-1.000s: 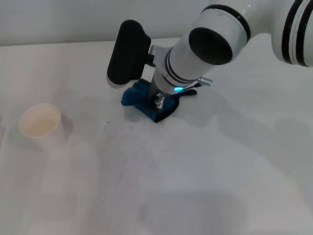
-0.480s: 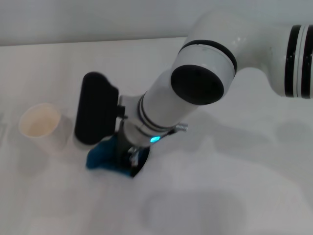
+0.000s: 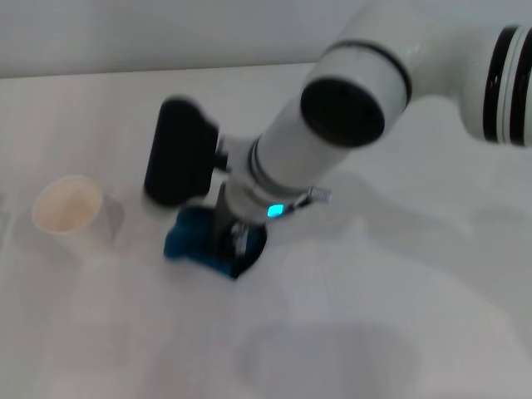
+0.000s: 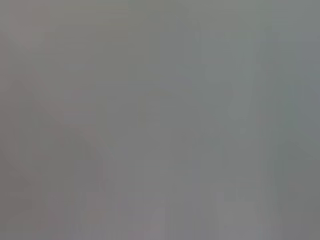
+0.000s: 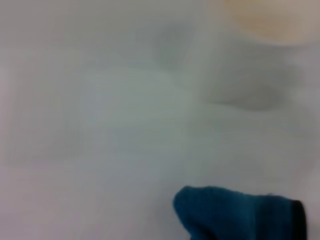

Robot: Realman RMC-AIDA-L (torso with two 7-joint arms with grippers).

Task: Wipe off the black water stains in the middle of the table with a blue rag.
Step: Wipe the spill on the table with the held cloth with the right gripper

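The blue rag (image 3: 199,239) lies bunched on the white table (image 3: 374,332), just left of the middle. My right gripper (image 3: 236,242) points down onto it and is shut on its right part, with the arm reaching in from the upper right. In the right wrist view the rag (image 5: 235,217) shows its blue cloth and black edge trim. The black water stains are not visible in any view. My left gripper is out of view; the left wrist view is a blank grey field.
A white paper cup (image 3: 70,214) stands upright at the left of the table, about a hand's width from the rag. Its rim (image 5: 272,22) also shows in the right wrist view. The table's far edge (image 3: 125,73) runs along the back.
Over the last second the right gripper dragged the rag from the table's far middle toward the front left. In the last half second it came back slightly away from me and to the right.
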